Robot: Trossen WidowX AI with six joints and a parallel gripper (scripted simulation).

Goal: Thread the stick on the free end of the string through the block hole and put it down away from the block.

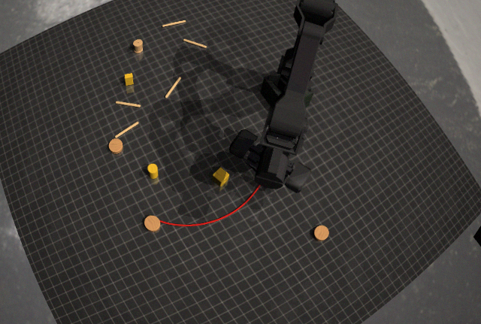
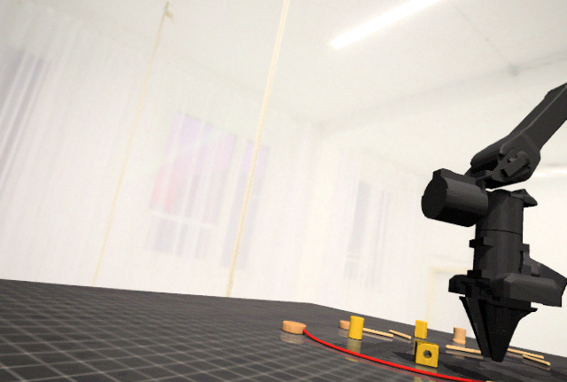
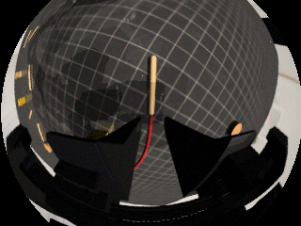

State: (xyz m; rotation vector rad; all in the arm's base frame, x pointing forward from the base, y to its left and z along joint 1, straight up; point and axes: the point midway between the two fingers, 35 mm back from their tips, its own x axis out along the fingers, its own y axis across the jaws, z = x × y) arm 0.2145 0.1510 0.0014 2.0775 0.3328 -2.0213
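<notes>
The wooden stick (image 3: 152, 87) lies on the table ahead of the fingertips in the wrist view; the arm hides it in the top view. The red string (image 1: 190, 225) (image 2: 389, 362) (image 3: 150, 137) curves from its near end to the round button (image 1: 152, 223) (image 2: 293, 326). The yellow block (image 1: 221, 176) (image 2: 426, 354) sits on the table inside the curve, and its round hole shows in the exterior view. My gripper (image 2: 496, 359) (image 3: 152, 121) points down above the table, partly open with nothing between the fingers. Its fingertips are hidden in the top view.
A yellow cylinder (image 1: 152, 171) (image 2: 356, 327), a small yellow block (image 1: 128, 79) (image 2: 421, 329), a wooden spool-like piece (image 1: 137, 46) (image 2: 459, 334) and several loose sticks stand or lie farther left. One loose disc (image 1: 116, 145) is at the left, another (image 1: 321, 232) (image 3: 236, 128) at the lower right.
</notes>
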